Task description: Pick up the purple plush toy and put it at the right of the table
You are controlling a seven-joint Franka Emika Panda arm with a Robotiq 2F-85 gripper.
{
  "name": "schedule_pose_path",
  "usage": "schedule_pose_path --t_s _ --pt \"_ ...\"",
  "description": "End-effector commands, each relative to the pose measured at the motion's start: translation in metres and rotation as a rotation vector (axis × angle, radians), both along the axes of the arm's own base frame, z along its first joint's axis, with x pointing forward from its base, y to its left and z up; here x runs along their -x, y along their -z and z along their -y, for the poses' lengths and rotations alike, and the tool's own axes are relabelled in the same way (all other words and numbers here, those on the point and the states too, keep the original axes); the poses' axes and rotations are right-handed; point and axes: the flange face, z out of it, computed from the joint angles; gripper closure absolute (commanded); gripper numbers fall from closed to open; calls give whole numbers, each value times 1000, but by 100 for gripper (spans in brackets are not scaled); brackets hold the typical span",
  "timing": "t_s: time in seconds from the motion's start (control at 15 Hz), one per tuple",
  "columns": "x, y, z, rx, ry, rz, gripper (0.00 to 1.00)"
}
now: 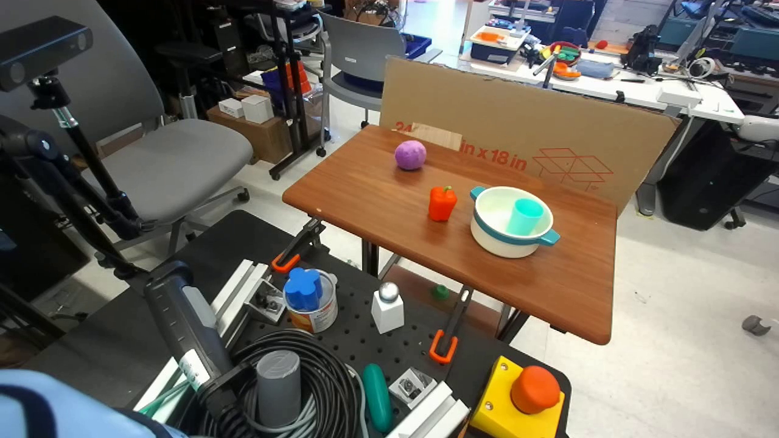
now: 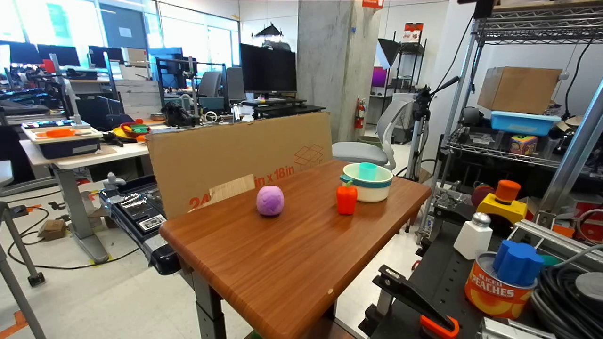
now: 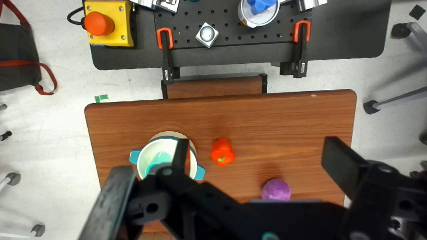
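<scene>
A round purple plush toy point(image 1: 410, 155) rests on the brown wooden table point(image 1: 365, 188), near the cardboard panel. It also shows in an exterior view point(image 2: 270, 200) and in the wrist view point(image 3: 276, 189), where the gripper body hides its lower part. My gripper point(image 3: 257, 151) is wide open and empty, above the table. Its fingers stand far apart on either side of the toy and a red pepper in the picture, touching neither. The gripper does not show in either exterior view.
A red toy pepper point(image 1: 442, 204) stands beside a cream pot point(image 1: 505, 246) with a turquoise cup point(image 1: 526, 216) inside. A cardboard panel point(image 1: 523, 134) stands along the table's far edge. A black bench holds a can point(image 1: 313, 307), a white shaker point(image 1: 387, 313) and a yellow button box point(image 1: 505, 395).
</scene>
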Motion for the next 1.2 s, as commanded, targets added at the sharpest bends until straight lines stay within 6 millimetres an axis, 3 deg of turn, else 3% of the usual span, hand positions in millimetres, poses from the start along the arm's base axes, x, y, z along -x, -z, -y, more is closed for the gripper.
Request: schedule_pose_path --t_s 0.0,0.33,0.53,0.87,1.13 --pt "-26 4 -13 11 54 -58 0" --pt "-98 20 -54 37 103 -52 0" --pt "-145 44 -74 40 91 -61 0" --pt "-215 118 -85 -13 92 -72 0" --pt "-246 186 -91 -4 55 -62 0"
